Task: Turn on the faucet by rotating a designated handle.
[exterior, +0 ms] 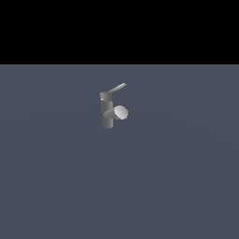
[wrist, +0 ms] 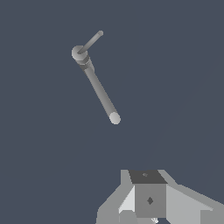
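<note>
The faucet [exterior: 107,114] is a small grey upright cylinder standing on the flat grey-blue floor, with a thick spout [exterior: 119,112] that ends in a pale round face. The handle [exterior: 116,87], a thin light-grey lever, rises from its top cap toward the exterior view's right. The wrist view looks down on the faucet [wrist: 79,54], its handle [wrist: 91,42] and its spout [wrist: 101,94]. My gripper [wrist: 148,197] shows only as grey blocks at the edge of the wrist view, well apart from the faucet and touching nothing. Its jaws are not clear enough to read. The exterior view does not show it.
A plain grey-blue floor [exterior: 177,177] surrounds the faucet on all sides. Beyond its far edge the exterior view is black.
</note>
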`<state>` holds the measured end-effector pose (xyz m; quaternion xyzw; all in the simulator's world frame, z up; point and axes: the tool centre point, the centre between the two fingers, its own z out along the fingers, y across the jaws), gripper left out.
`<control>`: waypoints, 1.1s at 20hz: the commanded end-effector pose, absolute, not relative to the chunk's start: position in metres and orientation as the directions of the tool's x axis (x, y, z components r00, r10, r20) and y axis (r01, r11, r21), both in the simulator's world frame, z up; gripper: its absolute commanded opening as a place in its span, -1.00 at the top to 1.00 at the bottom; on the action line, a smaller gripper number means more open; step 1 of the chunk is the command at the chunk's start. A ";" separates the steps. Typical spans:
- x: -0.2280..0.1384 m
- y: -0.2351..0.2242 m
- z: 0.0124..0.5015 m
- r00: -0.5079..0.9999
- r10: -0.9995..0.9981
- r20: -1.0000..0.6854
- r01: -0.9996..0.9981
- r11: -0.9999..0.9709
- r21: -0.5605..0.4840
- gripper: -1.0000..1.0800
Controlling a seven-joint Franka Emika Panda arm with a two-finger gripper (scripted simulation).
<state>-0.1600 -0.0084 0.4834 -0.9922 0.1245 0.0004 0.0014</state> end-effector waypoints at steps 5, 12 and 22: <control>-0.105 -0.009 0.470 0.925 -0.381 0.003 -0.381 -0.925 0.012 1.00; -0.047 -0.010 0.445 0.858 -0.513 0.011 -0.513 -0.858 0.021 1.00; 0.032 -0.010 0.392 0.732 -0.681 0.019 -0.681 -0.732 0.023 1.00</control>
